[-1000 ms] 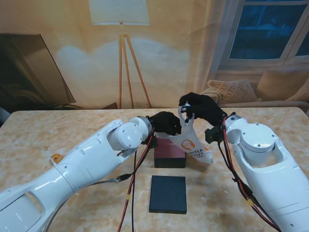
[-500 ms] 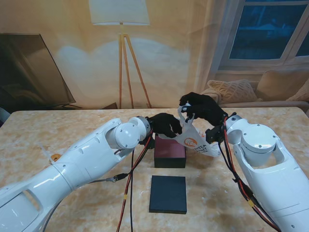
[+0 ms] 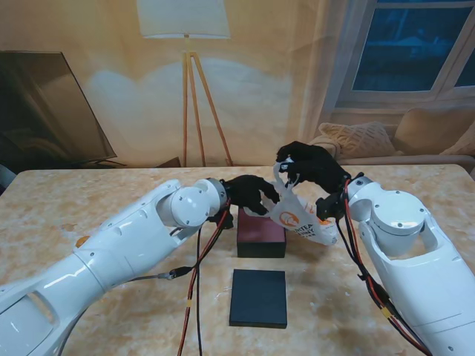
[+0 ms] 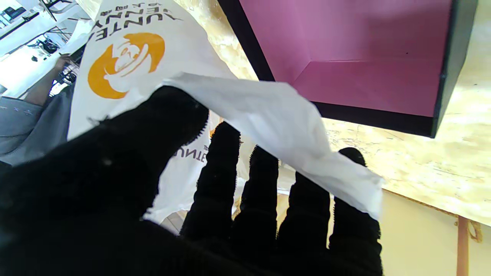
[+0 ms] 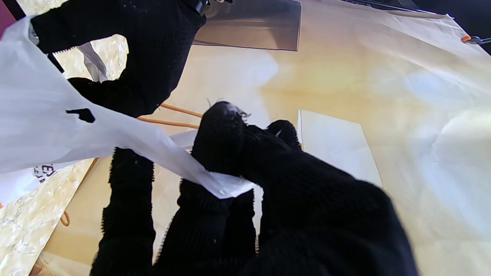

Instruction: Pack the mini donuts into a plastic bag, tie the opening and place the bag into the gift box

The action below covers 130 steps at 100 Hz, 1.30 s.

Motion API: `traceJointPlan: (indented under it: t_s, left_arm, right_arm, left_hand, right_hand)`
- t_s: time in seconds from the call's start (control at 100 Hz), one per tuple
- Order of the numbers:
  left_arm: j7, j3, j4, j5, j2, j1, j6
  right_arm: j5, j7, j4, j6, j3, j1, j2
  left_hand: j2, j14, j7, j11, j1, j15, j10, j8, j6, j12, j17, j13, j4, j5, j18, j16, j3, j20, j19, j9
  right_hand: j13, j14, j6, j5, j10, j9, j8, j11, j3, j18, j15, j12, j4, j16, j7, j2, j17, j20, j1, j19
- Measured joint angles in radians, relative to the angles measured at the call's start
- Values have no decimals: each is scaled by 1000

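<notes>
- Stand view: we hold the bag (image 3: 299, 220) in the air at centre frame, right of centre, with the right hand. The right hand (image 3: 310, 165) grips one handle high; the left hand (image 3: 251, 193) is open at the other handle lower, to the picture's left. We judge that the two handles are kept apart to be crossed for the knot.
- Stand view: the box (image 3: 260, 231) sits open on the table (image 3: 89, 200), just under the bag, magenta inside; we judge this shortens the drop once the bag is tied. The lid (image 3: 258, 297) lies flat nearer to us, clear of the box.
- Stand view: no donuts can be made out; the bag hangs as if loaded, but its contents are hidden.
- Left wrist view: the left hand (image 4: 161, 199) has a white strip of bag (image 4: 122, 65) lying across its fingers (image 4: 215, 180), not pinched; the fingers are spread. The box (image 4: 345, 57) fills the upper right of the frame.
- Right wrist view: the right hand (image 5: 245, 191) pinches a handle of the bag (image 5: 46, 130) at centre frame, thumb closed against the fingers. The left hand (image 5: 145, 50) shows at upper left, also on the bag.
</notes>
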Motion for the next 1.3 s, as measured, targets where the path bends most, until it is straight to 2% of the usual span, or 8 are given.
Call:
traceJointPlan:
  t_s: [0.19, 0.29, 0.35, 0.42, 0.51, 0.93, 1.04, 1.3]
  left_arm:
    - [10, -10, -23, 26, 10, 10, 0]
    - [34, -25, -52, 40, 12, 29, 29]
    - [42, -34, -73, 40, 14, 40, 45]
    - [54, -43, -90, 41, 14, 51, 50]
    - [77, -50, -102, 39, 13, 63, 50]
    - [119, -77, -176, 113, 22, 106, -17]
    - [130, -78, -181, 100, 24, 111, -51]
    - [148, -59, -109, -52, -14, 94, -85]
  right_arm:
    - [-7, -1, -1, 8, -2, 1, 0]
    - [-41, -4, 0, 6, -8, 4, 0]
    - [-48, -7, 2, 5, -11, 6, 0]
    - [-45, -10, 3, 5, -11, 6, 0]
    - [-41, -14, 3, 7, -10, 6, 0]
    - [-45, -10, 2, 8, -2, 6, 1]
    - [-45, -11, 2, 8, -1, 6, 1]
    - [-32, 3, -2, 18, 10, 4, 1]
  left_hand:
    - [4, 2, 30, 65, 30, 69, 27, 13, 28, 40, 41, 43, 0, 24, 0, 45, -14, 0, 70, 74]
    - [68, 3, 89, 86, 57, 115, 38, 51, 28, 68, 48, 66, 6, 57, 1, 84, -57, 22, 112, 101]
    - [104, 9, 118, 104, 94, 143, 39, 67, 28, 83, 58, 82, 6, 64, 1, 107, -109, 36, 132, 125]
    - [118, 12, 183, 128, 169, 169, 40, 77, 23, 101, 76, 105, -32, 72, 1, 129, -223, 37, 153, 157]
    - [129, 13, 283, 163, 250, 193, 36, 63, 3, 117, 98, 131, -36, 82, 1, 140, -314, 38, 173, 192]
    - [127, 2, 383, 177, 264, 206, 9, 0, -29, 162, 108, 153, -39, 99, 0, 142, -322, 53, 204, 251]
    - [127, -11, 401, 161, 274, 207, -1, -25, -30, 187, 146, 182, -39, 123, -25, 144, -319, 53, 193, 286]
    - [194, -45, 405, 42, 368, 115, -15, -86, -34, 172, 206, 210, -39, 136, -61, 11, -337, -125, 108, 331]
  right_hand:
    - [0, 0, 0, 0, 0, 0, 0, 0, 0, 0, 0, 0, 0, 0, 0, 0, 0, -5, 0, 0]
    - [0, 0, 0, 0, 0, 0, 0, 0, 0, 0, 0, 0, 0, 0, 0, 0, 0, -5, 0, 0]
    - [0, 0, 0, 0, 0, 0, 0, 0, 0, 0, 0, 0, 0, 0, 0, 0, 0, -5, 0, 0]
    - [0, 0, 0, 0, 0, 0, 0, 0, 0, 0, 0, 0, 0, 0, 0, 0, 0, -6, 0, 0]
    - [0, 0, 0, 0, 0, 0, 0, 0, 0, 0, 0, 0, 0, 0, 0, 0, 0, -6, 0, 0]
    - [0, 0, 0, 0, 0, 0, 0, 0, 0, 0, 0, 0, 0, 0, 0, 0, -5, -6, 0, 0]
    - [0, 0, 0, 0, 0, 0, 0, 0, 0, 0, 0, 0, 0, 0, 0, 0, -5, -6, 0, 0]
    - [0, 0, 0, 0, 0, 0, 0, 0, 0, 0, 1, 0, 0, 0, 0, 0, -5, -6, 0, 0]
